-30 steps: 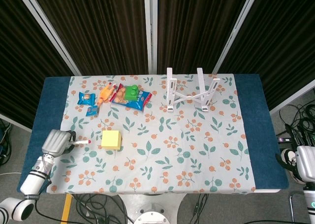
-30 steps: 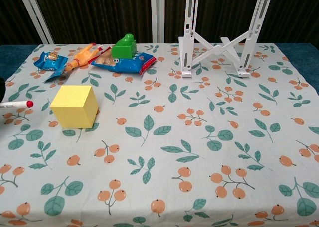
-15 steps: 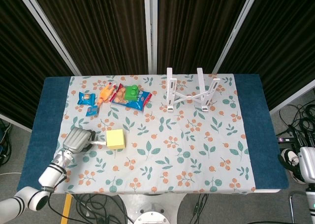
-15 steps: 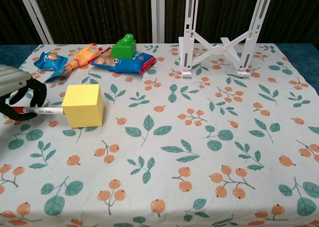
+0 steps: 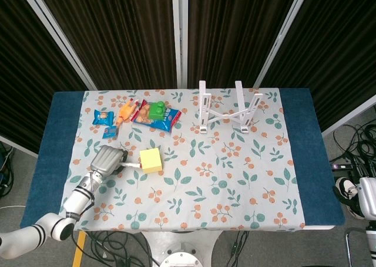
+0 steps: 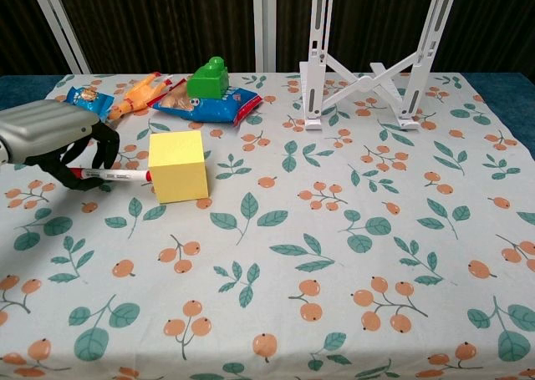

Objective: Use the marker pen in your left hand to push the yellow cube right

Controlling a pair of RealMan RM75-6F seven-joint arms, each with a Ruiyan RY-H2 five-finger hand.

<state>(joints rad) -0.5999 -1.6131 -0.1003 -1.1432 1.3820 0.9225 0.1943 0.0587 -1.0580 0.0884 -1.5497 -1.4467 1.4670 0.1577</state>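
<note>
- Yellow cube [image 6: 178, 166] sits on the floral tablecloth [image 6: 351, 255], left of the table's middle, in front of the snack packets.
- Just to the cube's left, the left hand [image 6: 52, 142] holds the marker pen [image 6: 117, 174]; dark fingers [image 6: 102, 149] curl around the barrel, and the pen lies roughly level, pointing right.
- The pen's tip meets the cube's left face low down; the fingers themselves stay clear of the cube, with a stretch of white barrel between them and it.
- From the head view, the same hand [image 5: 107, 159] lies left of the cube [image 5: 151, 159], the pen [image 5: 132, 165] bridging the two.
- Behind the cube, a green toy block [image 6: 208, 78] rests on a blue-and-red snack bag [image 6: 219, 103]; an orange toy [image 6: 136, 95] and a small blue packet [image 6: 84, 98] lie further left.
- A white folding stand [image 6: 374, 63] is upright at the back right, well apart from the cube.
- The right hand [image 5: 366, 196] shows only at the head view's right edge, off the table; I cannot tell how its fingers lie.
</note>
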